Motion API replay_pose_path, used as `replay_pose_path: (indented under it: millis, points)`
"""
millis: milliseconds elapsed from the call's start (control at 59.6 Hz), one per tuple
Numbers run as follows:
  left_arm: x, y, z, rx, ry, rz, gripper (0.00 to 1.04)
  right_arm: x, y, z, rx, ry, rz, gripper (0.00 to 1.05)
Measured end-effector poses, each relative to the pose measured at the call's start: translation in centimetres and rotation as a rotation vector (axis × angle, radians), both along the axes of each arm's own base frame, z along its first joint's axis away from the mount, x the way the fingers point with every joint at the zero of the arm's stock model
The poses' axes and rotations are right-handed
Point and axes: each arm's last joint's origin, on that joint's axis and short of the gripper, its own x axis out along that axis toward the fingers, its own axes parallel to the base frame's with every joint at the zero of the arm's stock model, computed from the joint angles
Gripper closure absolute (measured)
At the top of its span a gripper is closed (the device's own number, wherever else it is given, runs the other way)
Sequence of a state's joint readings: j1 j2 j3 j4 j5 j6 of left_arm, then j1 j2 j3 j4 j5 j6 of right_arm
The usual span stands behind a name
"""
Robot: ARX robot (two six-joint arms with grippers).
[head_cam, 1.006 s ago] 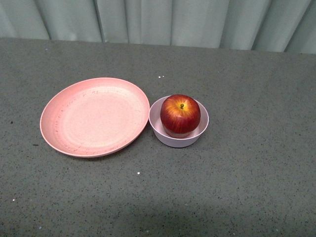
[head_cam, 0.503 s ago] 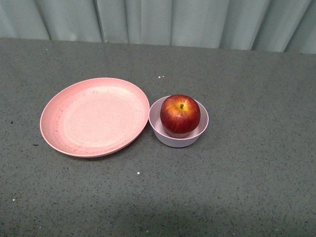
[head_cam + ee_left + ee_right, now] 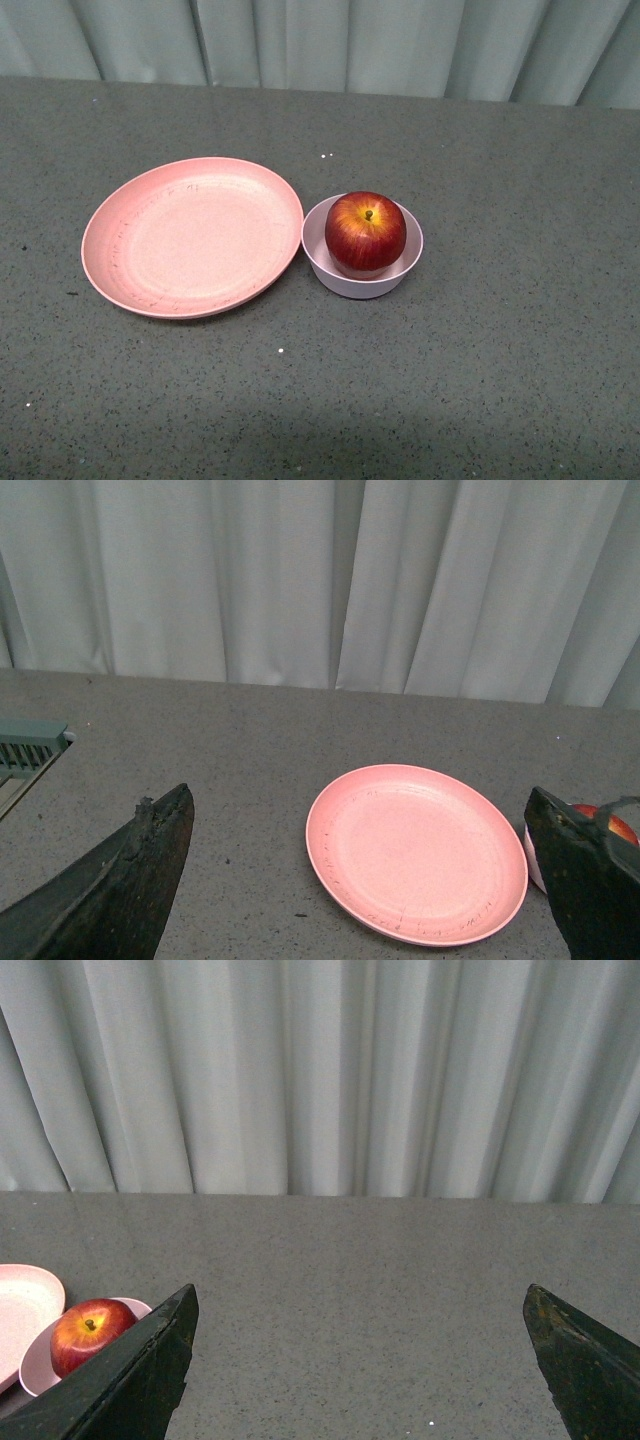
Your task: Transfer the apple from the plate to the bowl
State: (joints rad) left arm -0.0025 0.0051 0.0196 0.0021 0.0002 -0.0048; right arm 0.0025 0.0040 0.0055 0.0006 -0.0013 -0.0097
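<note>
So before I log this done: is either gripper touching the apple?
Apart. Front view shows the apple alone in the bowl; both wrist views show open fingers off it.

I'm looking at a staged test setup, more lab than home: a bare speckled grey worktop (image 3: 500, 380) backed by a plain pale curtain (image 3: 330, 1070) that closes off the room, with a small vent grille (image 3: 30, 745) at one edge.
</note>
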Motion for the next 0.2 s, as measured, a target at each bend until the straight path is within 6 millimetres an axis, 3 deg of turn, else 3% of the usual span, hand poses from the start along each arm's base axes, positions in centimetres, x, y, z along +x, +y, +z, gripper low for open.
replay_pose_path:
  millis: [201]
  points:
    - [0.00,0.00,0.00,0.000,0.000,0.000,0.07,0.00,0.00,0.00,0.000,0.000,0.000,0.09]
